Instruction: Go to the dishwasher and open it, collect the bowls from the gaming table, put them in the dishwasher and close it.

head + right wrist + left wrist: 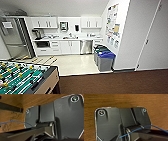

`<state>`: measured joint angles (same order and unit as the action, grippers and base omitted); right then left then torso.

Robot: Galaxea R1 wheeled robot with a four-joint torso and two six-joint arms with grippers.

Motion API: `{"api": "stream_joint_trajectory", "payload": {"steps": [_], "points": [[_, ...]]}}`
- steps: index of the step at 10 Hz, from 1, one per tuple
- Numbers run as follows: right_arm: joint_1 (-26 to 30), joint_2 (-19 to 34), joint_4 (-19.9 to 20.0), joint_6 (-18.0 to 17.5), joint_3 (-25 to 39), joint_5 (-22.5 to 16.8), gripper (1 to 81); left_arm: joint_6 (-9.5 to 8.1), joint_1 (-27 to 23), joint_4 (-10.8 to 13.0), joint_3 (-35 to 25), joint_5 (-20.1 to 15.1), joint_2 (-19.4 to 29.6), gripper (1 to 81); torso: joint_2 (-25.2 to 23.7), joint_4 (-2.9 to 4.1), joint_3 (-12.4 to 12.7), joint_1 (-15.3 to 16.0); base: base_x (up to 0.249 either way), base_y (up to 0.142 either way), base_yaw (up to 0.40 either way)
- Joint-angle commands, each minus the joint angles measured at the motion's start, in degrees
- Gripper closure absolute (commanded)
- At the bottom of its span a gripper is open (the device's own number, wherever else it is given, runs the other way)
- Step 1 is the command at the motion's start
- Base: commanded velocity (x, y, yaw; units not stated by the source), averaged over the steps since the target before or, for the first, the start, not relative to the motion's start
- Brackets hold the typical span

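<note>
Standing on the brown wood-grained floor [112, 83] at the mouth of a small kitchen, the robot looks to be on the first step: getting to the dishwasher [86, 46] so it can be opened. That steel-fronted unit sits shut in the far run of white cabinets [67, 47], under the counter [62, 38] and just past the sink area. It is well apart from the robot, across the pale kitchen floor [75, 63].

My guess is that the next move calls for driving straight in over the floor and stopping squarely before the steel front, close enough for an arm to reach the bar at its top edge. No blue bowls can be made out from here, though the far counter is too blurred to be sure what stands on it.

Along the right side of the path stand the bins [105, 58], a grey one with a blue lid nearest, and they narrow the way in beside the white wall [125, 37] with its posters. A foosball table [25, 77] juts in at the near left corner, close to the robot's side. A tall steel fridge [13, 37] stands at far left.

Both wrist cameras look down on wood-grained floor and the robot's own dark plates, with a thin blue cable [140, 129] crossing; I cannot tell how either gripper's fingers stand, or whether they hold anything.
</note>
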<state>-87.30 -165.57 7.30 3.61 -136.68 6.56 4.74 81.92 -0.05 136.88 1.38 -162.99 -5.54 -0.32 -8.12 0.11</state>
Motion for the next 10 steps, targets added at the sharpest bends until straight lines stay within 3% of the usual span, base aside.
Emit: {"api": "stream_joint_trajectory", "payload": {"steps": [1, 10], "points": [[2.87, 0.22, 0.17, 0.17, 1.08, -2.96, 1.0, 0.27, -2.86, -0.65, -0.91, -2.87, 0.64, 1.0, 0.0, 0.0, 0.0, 0.0, 0.149, 0.0, 0.0], [2.78, 0.22, 0.26, 0.17, 0.64, -2.87, 1.0, 0.27, -2.86, -0.57, -0.91, -2.78, 0.64, 1.0, 0.0, 0.0, 0.0, 0.0, 0.149, 0.0, 0.0]]}}
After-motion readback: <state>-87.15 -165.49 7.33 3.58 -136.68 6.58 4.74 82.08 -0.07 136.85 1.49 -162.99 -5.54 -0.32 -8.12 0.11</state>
